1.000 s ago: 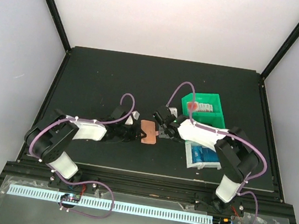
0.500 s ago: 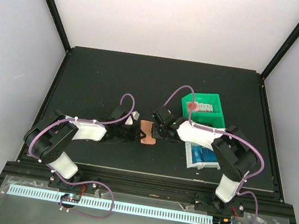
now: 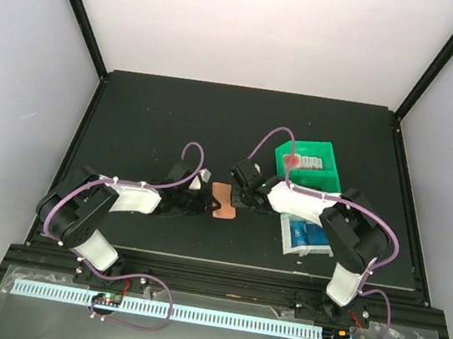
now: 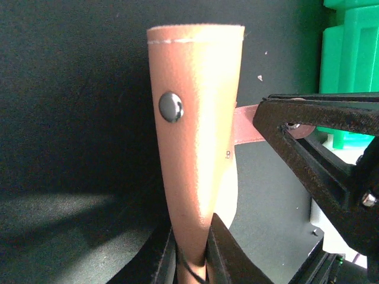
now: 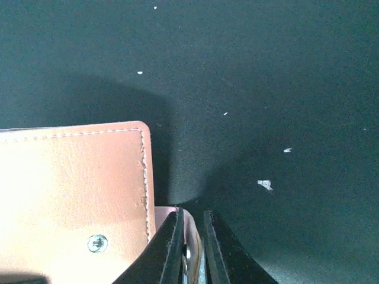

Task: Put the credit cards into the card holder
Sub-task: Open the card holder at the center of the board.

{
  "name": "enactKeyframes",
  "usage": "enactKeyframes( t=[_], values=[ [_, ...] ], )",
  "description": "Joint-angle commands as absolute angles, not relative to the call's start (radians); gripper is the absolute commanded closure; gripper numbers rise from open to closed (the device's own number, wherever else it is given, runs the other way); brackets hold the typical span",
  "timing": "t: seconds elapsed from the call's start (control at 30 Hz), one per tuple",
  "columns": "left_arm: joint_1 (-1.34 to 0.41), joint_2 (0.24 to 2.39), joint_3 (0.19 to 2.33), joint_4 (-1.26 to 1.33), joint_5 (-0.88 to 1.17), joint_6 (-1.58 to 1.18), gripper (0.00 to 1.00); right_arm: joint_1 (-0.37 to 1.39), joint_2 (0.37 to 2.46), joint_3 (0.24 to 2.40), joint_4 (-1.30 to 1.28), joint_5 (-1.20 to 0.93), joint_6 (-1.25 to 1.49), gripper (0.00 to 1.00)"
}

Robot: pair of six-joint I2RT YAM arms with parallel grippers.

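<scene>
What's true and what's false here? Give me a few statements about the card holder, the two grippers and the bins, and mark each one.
The left gripper clamps the card holder by one edge. True.
The right gripper hangs open, clear of the card holder. False: it pinches the snap tab.
Blue credit cards lie in the white bin. True.
The card holder sits inside the green bin. False: both grippers hold it, left of that bin.

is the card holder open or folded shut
Folded shut: the card holder shows its covers together, but the snap tab is undone, pinched by the right gripper.
</scene>
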State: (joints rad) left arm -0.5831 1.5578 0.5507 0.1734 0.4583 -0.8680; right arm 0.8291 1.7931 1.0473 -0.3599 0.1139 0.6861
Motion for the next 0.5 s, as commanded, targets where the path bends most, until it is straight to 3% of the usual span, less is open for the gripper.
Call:
enactKeyframes(
  t=[0.0, 0.23, 0.3, 0.37, 0.47],
  values=[
    [-0.586, 1.563, 0.545, 0.183, 0.44, -0.855, 0.87, 0.82, 1.824, 1.071, -0.362, 0.111, 0.676, 0.87],
    [-0.586, 1.577, 0.547, 0.184, 0.439, -0.855, 0.85, 0.82, 1.837, 1.068, -0.357, 0.061, 0.669, 0.86],
    [-0.587, 1.576, 0.548, 0.178, 0.436, -0.853, 0.83, 0.82, 1.832, 1.065, -0.353, 0.058, 0.666, 0.91],
    [-0.587, 1.569, 0.549, 0.16, 0.422, -0.85, 0.8, 0.82, 1.82, 1.063, -0.352, 0.06, 0.661, 0.98],
    [-0.587, 1.532, 0.548, 0.101, 0.363, -0.852, 0.67, 0.819, 1.784, 1.062, -0.364, 0.076, 0.653, 0.99]
  ],
)
